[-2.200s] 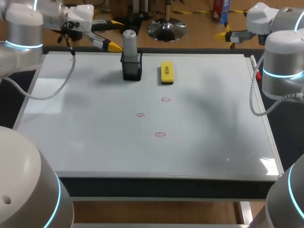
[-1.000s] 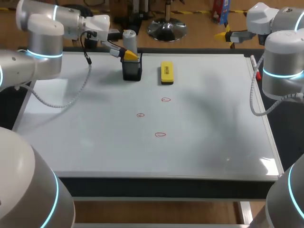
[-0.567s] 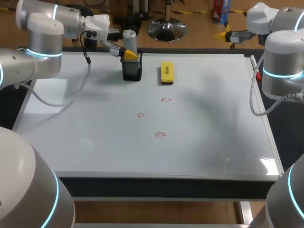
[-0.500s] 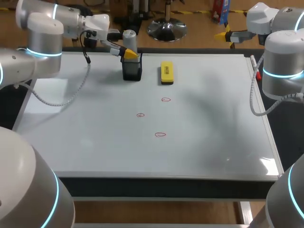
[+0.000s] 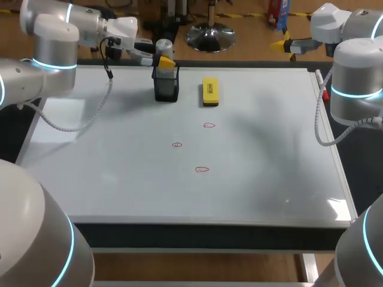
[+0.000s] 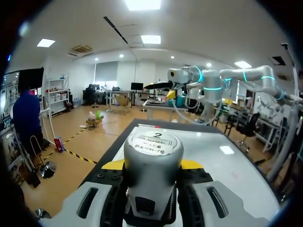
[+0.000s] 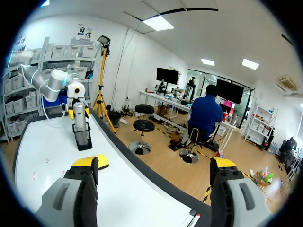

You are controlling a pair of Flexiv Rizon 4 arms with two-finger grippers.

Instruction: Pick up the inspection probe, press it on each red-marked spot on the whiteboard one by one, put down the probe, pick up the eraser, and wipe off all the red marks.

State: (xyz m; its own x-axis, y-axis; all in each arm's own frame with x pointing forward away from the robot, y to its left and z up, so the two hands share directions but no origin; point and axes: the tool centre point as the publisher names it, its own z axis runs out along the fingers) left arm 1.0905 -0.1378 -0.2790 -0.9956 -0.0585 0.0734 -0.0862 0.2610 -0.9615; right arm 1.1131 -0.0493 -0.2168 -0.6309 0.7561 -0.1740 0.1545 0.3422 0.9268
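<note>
Lowered slightly, left end effector (image 6: 152,164) grips inspection probe (image 5: 163,46); right end effector (image 7: 154,163) gapes open.

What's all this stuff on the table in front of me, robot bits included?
Whiteboard: one, white, covering the table.
Red marks: three, red, small rings mid-board.
Inspection probe: one, grey, upright in the holder.
Holder: one, black, far edge, left of the eraser.
Eraser: one, yellow, flat near the far edge.
Marker pen: one, white and red, board's right edge.
Left jaws: one pair, yellow-tipped, closed on the probe.
Right jaws: one pair, yellow-tipped, open, empty, beyond the far right corner.
</note>
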